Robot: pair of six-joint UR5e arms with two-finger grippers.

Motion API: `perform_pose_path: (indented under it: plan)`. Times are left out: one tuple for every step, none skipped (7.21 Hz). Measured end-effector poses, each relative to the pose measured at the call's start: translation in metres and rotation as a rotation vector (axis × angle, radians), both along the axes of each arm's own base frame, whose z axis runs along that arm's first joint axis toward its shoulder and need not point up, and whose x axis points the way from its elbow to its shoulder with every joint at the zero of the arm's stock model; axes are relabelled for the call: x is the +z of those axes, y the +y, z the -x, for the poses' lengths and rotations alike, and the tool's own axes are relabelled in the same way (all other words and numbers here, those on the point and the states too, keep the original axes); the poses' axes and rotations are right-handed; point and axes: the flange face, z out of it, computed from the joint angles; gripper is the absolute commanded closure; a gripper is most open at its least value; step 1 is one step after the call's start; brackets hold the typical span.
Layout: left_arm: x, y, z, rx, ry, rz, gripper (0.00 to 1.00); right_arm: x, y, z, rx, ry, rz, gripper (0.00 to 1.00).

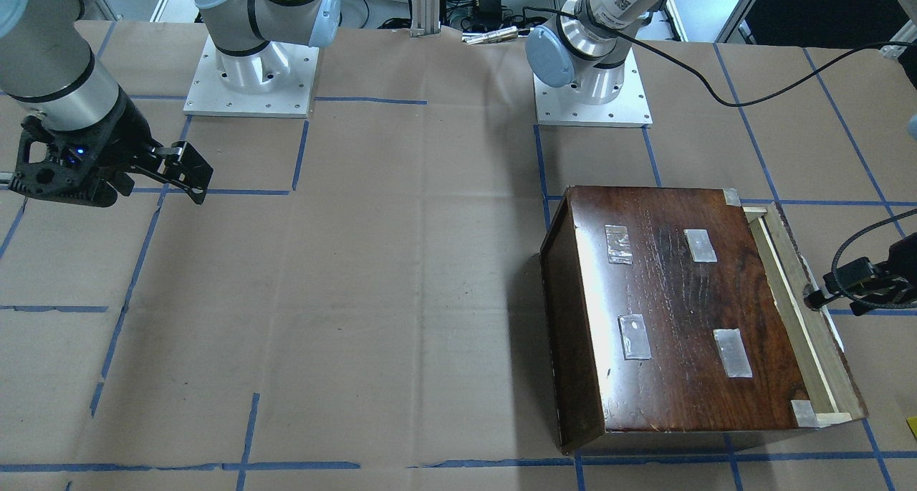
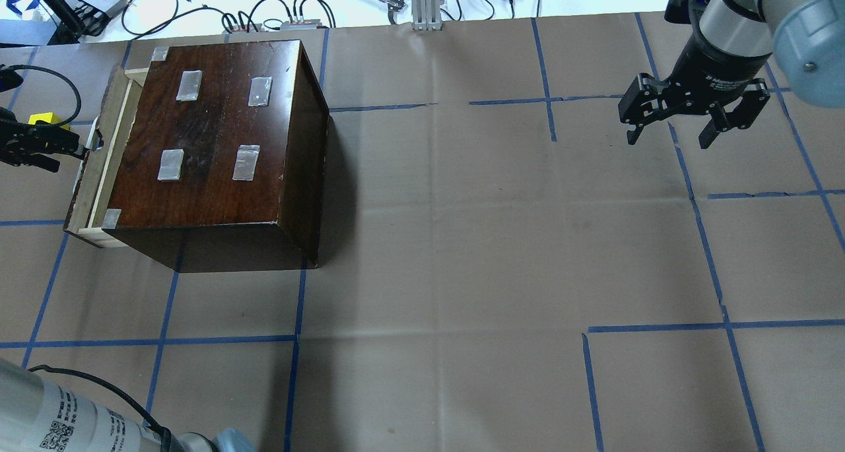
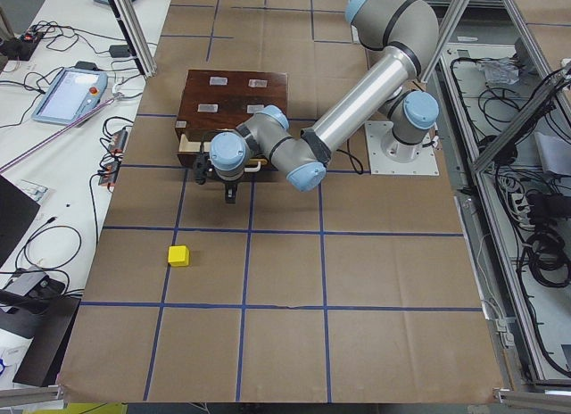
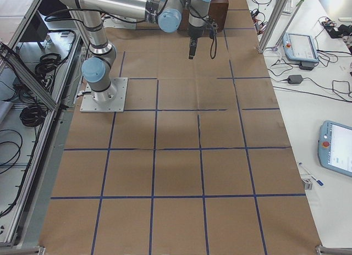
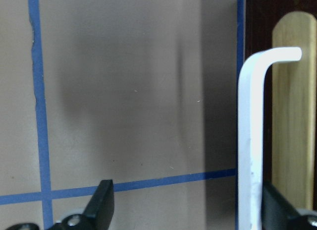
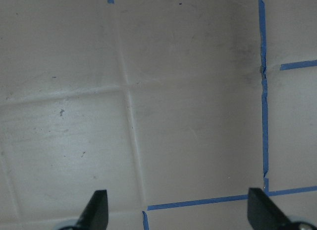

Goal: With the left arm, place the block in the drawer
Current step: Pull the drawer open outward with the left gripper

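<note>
**Item 1. Small bright yellow block** (image 3: 178,255)
- Description: a plain-faced cube.
- Location: it lies alone on the brown-papered tabletop (image 3: 375,280) with its blue tape grid, at the robot's left end. It sits out in front of the drawer's face, apart from the cabinet.
- Handling: judged rigid, light and not fragile. The flat, parallel faces suit a two-finger pinch. They look smooth, so a catch on an edge or corner may slip.
- Best hold: from above, across two opposite side faces, centred, with the jaws square to the cube.

**Item 2. Black two-finger left gripper** (image 5: 187,190)
- State: jaws spread wide with the drawer's white handle between them.
- Location: it hangs low at the drawer's front with one finger behind the white handle. Whether it touches cannot be told. The block lies apart from it, outside the wrist view.

**Item 3. Pale unfinished wooden drawer** (image 2: 98,175)
- Description: it has a dark brown front panel.
- State: drawn out only a little, showing a narrow strip of tray. The gap is judged too tight for the cube, so further opening is likely needed.

**Item 4. Dark glossy wooden cabinet** (image 2: 218,135)
- Description: the top bears four clear tape patches (image 2: 189,85).

**Item 5. Black two-finger right gripper** (image 2: 670,138)
- State: jaws apart and empty.
- Location: it hovers above the tabletop at the far end, well apart from the cabinet.
</note>
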Motion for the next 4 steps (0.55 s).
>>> perform_pose_path:
  plan:
    - [0.002,-0.002,-0.004,-0.006,-0.012,0.001,0.01,0.0,0.0,0.0,0.0,0.0,0.0,0.0]
    - [0.004,-0.004,-0.008,-0.009,-0.028,-0.001,0.01,0.0,0.0,0.0,0.0,0.0,0.0,0.0]
    - [0.007,-0.005,-0.012,-0.011,-0.042,-0.004,0.01,0.0,0.0,0.0,0.0,0.0,0.0,0.0]
    - [0.007,-0.004,-0.016,-0.007,-0.048,-0.006,0.01,0.0,0.0,0.0,0.0,0.0,0.0,0.0]
